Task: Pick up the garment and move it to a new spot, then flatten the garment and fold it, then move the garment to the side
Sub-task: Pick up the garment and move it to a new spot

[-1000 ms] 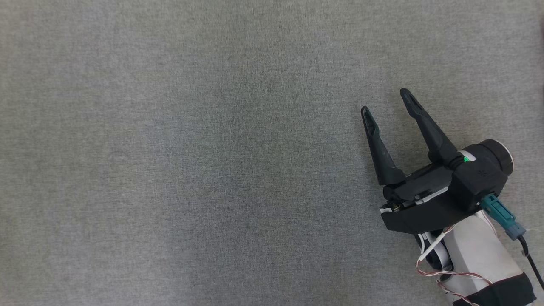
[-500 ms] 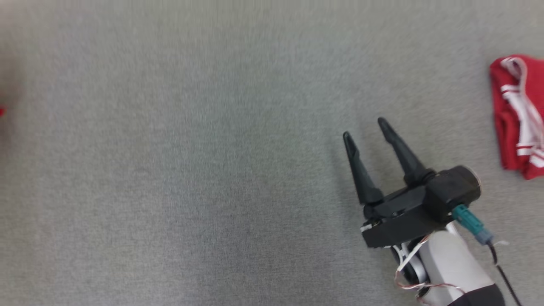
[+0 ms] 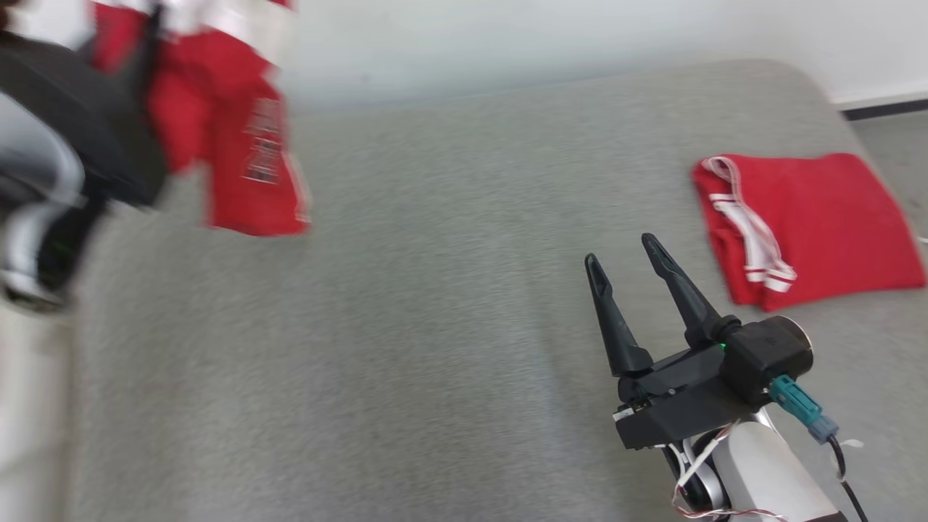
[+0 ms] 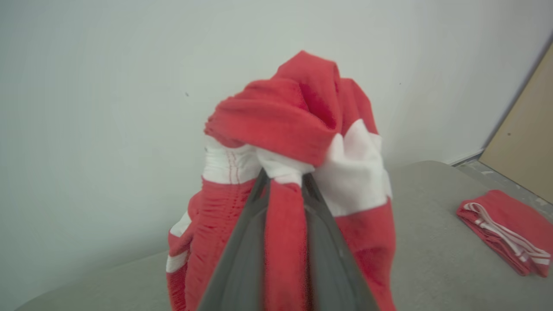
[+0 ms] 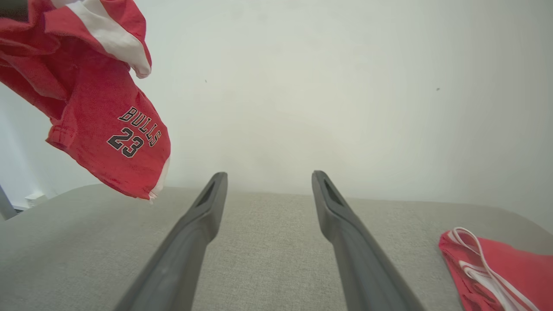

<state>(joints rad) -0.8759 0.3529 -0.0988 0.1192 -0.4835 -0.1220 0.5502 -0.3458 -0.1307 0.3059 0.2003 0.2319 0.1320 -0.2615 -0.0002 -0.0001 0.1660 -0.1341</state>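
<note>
A crumpled red garment (image 3: 239, 145) with white trim hangs in the air above the table's far left part. My left gripper (image 4: 283, 177) is shut on a bunched fold of the garment (image 4: 293, 116). In the right wrist view the garment (image 5: 103, 129) dangles at the upper left, with "BULLS 23" printed on it. My right gripper (image 3: 619, 249) hovers low over the table at the near right, open, with nothing between its fingers. It (image 5: 269, 174) points toward the far wall.
A second red garment (image 3: 812, 225) with white trim lies folded on the far right of the grey cloth-covered table (image 3: 435, 326). A white wall (image 3: 507, 43) rises behind the table's rounded far edge. Grey floor (image 3: 892, 138) shows past the right corner.
The head camera has swung up, so the whole picture has shifted. The far edge, the wall, the folded garment and the left arm holding the garment have come into view. The right gripper stays open.
</note>
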